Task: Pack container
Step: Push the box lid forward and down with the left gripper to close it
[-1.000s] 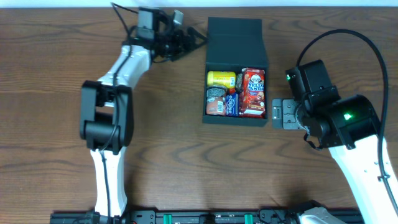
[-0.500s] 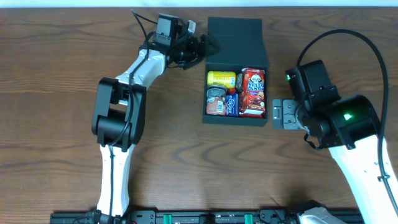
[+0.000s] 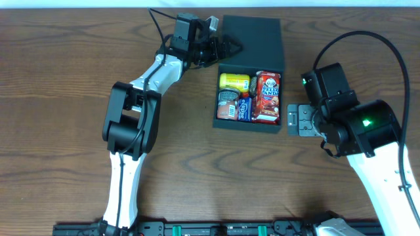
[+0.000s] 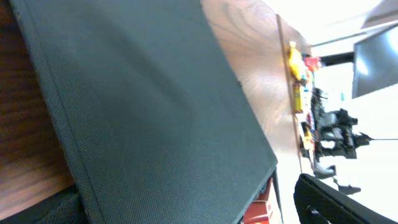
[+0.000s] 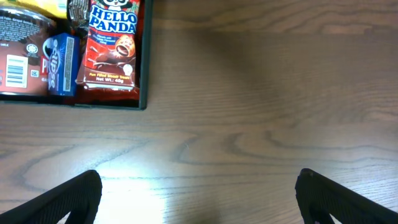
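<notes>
Swinging in from the left, the left claw [image 3: 226, 47] has reached the container's [image 3: 252, 39] open flap lid, fingers spread. The container sits on the worktop [image 3: 65, 98] between both claws, holding a yellow packet [image 3: 233, 82], a blue bar [image 3: 245, 108] and a red "HELLO PANDA" pack [image 5: 113, 46]. Just right of the container, the right claw [image 3: 293, 120] hovers wide open.

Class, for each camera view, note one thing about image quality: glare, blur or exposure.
Overhead: evenly lit and sharp, the container clearly outlined. Left wrist: the lid fills the frame up close, with the background beyond blown out white. Right wrist: a bright glare patch on the table, yet the Hello Panda box print reads sharply.
</notes>
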Robot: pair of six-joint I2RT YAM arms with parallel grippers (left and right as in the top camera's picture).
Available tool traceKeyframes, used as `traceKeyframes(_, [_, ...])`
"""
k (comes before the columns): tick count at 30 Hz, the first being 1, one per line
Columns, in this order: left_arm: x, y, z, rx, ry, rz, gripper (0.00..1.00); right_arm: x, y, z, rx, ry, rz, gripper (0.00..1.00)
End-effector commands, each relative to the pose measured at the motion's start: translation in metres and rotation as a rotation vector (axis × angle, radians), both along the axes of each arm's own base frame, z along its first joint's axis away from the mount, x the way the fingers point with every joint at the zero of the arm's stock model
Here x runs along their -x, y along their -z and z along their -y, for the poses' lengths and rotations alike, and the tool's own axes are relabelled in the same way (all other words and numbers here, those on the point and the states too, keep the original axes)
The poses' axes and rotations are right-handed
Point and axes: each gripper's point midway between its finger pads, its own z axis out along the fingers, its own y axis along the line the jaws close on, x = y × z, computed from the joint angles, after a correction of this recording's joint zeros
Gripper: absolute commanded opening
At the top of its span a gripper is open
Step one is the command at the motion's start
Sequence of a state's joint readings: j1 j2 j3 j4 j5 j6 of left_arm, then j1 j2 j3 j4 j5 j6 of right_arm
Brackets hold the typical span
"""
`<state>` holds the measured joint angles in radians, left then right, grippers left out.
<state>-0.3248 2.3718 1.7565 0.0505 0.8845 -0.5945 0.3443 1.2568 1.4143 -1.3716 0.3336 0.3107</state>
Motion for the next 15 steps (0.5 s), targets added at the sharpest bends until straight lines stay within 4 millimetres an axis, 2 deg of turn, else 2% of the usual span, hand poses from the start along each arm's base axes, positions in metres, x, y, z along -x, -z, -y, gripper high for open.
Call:
traceKeyframes(1, [0.009, -0.001, 0.011, 0.077, 0.113, 0.022, 0.95, 0.000, 0.000, 0.004, 0.009, 0.027, 0.008, 0.99])
traceKeyframes(3, [0.011, -0.004, 0.015, 0.106, 0.144, 0.045, 0.95, 0.000, 0.000, 0.004, 0.010, 0.027, 0.008, 0.99])
traceKeyframes(10, [0.020, -0.048, 0.025, 0.243, 0.302, 0.250, 0.95, 0.000, 0.000, 0.004, 0.010, 0.027, 0.009, 0.99])
traceKeyframes(15, [0.024, -0.069, 0.026, 0.287, 0.362, 0.304, 0.95, -0.001, -0.001, 0.007, 0.026, 0.033, 0.015, 0.99])
